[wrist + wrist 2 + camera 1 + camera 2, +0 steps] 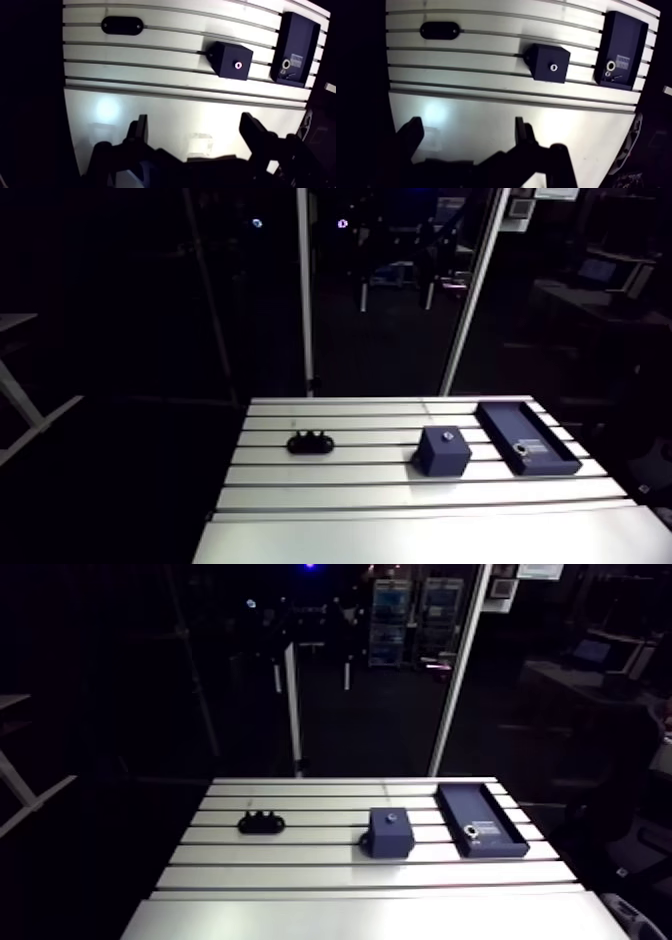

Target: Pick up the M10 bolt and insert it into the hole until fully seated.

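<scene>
A dark blue block [229,59] stands on the slotted table [150,60], with a small round hole [238,65] in the face turned toward me. Beside it lies a flat dark blue tray [295,45] holding a small shiny round part [286,64]; I cannot tell whether it is the bolt. A black oval holder [310,443] with small knobs on top sits further left. In the wrist view my gripper [195,135] is open and empty, well short of all three and above the smooth plate. Its fingers show dimly at the top of the arm view.
The smooth front plate [165,120] of the table lies under the gripper, and slotted rails run across beyond it. The table's left edge [64,100] drops into darkness. White frame posts [304,298] rise behind the table's far edge.
</scene>
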Motion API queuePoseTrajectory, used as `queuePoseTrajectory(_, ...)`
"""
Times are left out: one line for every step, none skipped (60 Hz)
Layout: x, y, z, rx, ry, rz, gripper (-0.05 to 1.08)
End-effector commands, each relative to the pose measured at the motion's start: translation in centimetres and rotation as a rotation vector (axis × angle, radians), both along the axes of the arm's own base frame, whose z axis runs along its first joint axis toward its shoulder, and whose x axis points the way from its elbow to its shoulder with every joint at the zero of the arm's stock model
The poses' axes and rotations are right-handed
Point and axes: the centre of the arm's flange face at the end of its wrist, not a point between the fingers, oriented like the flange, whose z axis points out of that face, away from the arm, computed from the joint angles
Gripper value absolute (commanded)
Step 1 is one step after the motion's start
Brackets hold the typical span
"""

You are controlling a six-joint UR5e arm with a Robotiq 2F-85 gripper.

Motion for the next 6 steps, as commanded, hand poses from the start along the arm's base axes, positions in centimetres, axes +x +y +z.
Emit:
queuePoseTrajectory(0.10, 0.14, -0.48, -0.001, -0.008, -0.003, 0.01)
queuePoseTrajectory(0.16, 0.14, -0.49, -0.001, -0.009, -0.003, 0.01)
queuePoseTrajectory(0.16, 0.14, -0.49, -0.001, -0.009, -0.003, 0.01)
queuePoseTrajectory(0.19, 0.14, -0.41, -0.001, -0.006, -0.003, 0.01)
queuePoseTrajectory(0.26, 0.21, -0.26, -0.001, -0.003, -0.004, 0.01)
queuePoseTrajectory(0.26, 0.21, -0.26, -0.001, -0.003, -0.004, 0.01)
